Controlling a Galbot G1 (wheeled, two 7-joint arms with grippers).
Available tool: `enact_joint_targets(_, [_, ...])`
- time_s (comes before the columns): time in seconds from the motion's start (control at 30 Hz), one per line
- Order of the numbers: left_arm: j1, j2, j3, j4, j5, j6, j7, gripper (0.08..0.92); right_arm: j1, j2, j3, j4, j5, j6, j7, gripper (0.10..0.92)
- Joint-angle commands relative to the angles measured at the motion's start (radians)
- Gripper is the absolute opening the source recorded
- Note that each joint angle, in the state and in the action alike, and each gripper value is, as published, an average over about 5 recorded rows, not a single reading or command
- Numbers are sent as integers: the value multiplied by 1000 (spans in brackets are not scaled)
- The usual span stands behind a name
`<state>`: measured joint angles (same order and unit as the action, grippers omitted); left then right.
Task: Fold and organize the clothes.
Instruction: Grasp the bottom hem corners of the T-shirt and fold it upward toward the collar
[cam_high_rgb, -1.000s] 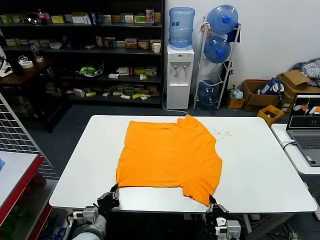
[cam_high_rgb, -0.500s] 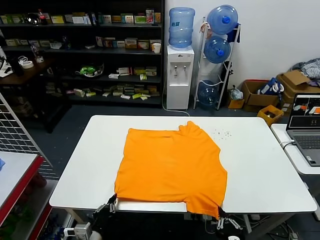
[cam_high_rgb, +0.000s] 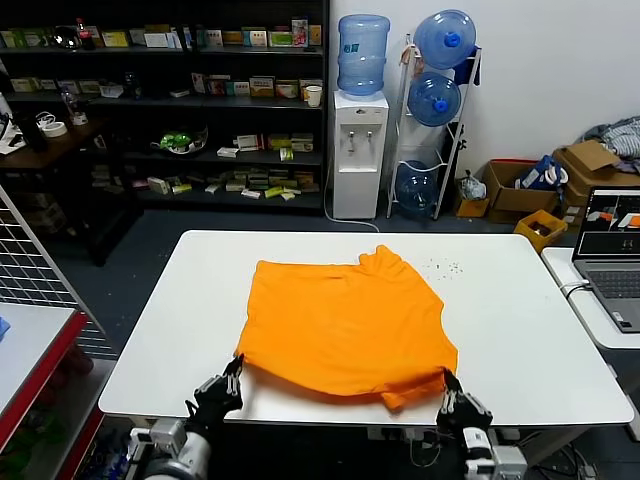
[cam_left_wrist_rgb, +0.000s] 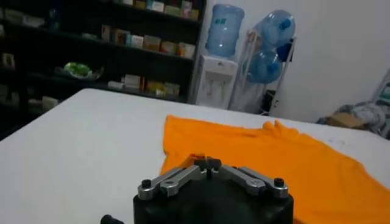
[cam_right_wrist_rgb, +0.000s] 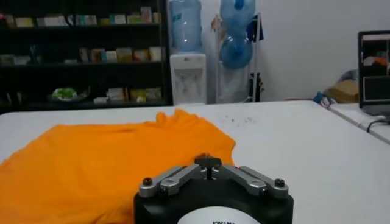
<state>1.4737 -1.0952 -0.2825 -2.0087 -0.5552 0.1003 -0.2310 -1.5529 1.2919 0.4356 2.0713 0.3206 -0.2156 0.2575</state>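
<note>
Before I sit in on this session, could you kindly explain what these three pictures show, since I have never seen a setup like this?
This is a two-armed robot with cameras on its head and on each wrist. The wide picture is the head view, looking down at a white table. An orange T-shirt lies spread on it. At the near table edge you see the left tool and the right tool, each pinching a near corner of the shirt. The other two pictures come from the wrists: the black block at the bottom of each is that arm's own tool, left and right, with fingers closed together. A laptop sits on a side table. Behind stand shelves and a water dispenser.
</note>
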Motion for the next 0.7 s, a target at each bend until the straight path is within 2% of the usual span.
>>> enact_joint_targets(0.03, [-256,9,61,144,-16,-14,13,92,363,-29,-39,-196,108,-64,31,124])
enact_joint_targets(0.23, [-343,-3,105,274,-3,7,-29,92,498,-54,-96,-314,166,-99,41,124])
enact_joint_targets(0.43, [-402,-24,111,359,16,38,-58,96,554,-42,-133,-386,149,-105,0,141])
enact_joint_targets(0.57, [-396,-24,106,354,12,68,-52,161,512,-49,-126,-366,112,-111,-35,241])
enact_joint_targets(0.7, [-331,-10,86,291,9,68,-49,263,398,-76,-99,-317,69,-83,-59,354])
